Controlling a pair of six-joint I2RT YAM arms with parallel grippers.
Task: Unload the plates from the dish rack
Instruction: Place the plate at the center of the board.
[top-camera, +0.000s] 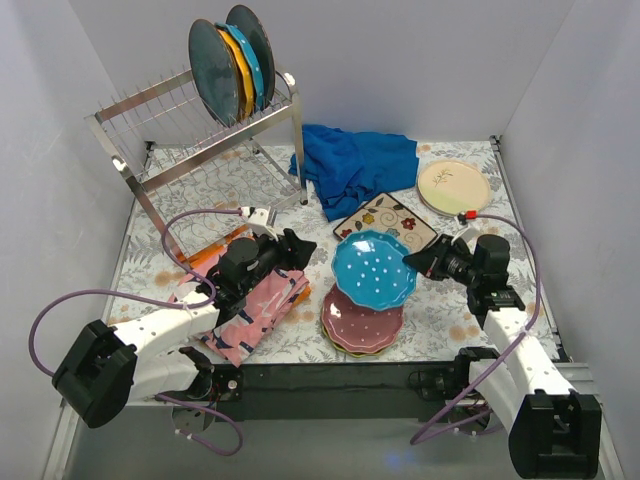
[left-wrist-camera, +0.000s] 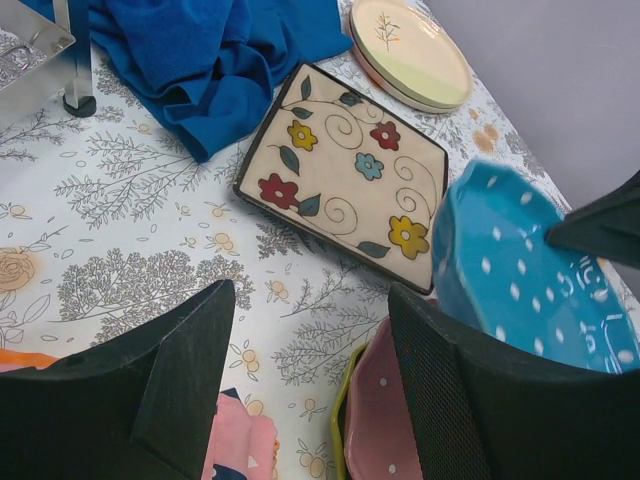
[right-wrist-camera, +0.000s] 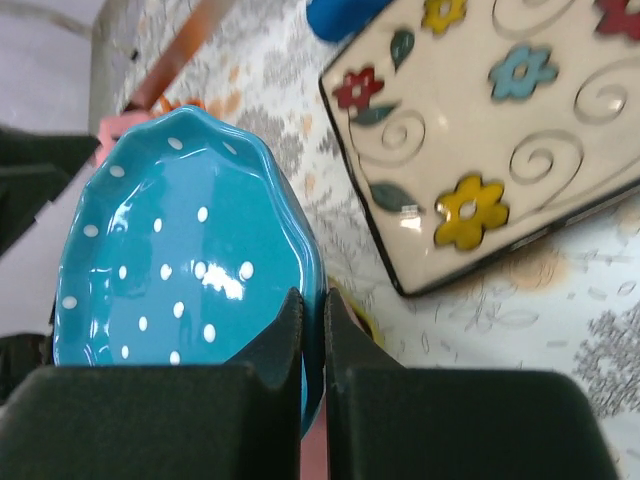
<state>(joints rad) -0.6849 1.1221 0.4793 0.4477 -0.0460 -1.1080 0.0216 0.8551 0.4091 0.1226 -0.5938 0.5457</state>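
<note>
Four plates (top-camera: 232, 62) stand upright at the right end of the dish rack (top-camera: 215, 145), at the far left of the desk (top-camera: 440, 310). The right gripper (top-camera: 412, 262) is clamped on the right rim of a teal dotted plate (top-camera: 372, 270), holding it tilted above a pink dotted plate (top-camera: 360, 325) that tops a small stack near the middle. The left gripper (top-camera: 296, 250) hangs with its jaws apart over a pink patterned cloth (top-camera: 255, 315), holding nothing. A square floral plate (top-camera: 388, 220), a cream round plate (top-camera: 453, 187) and a blue cloth (top-camera: 355, 165) lie farther back.
</note>
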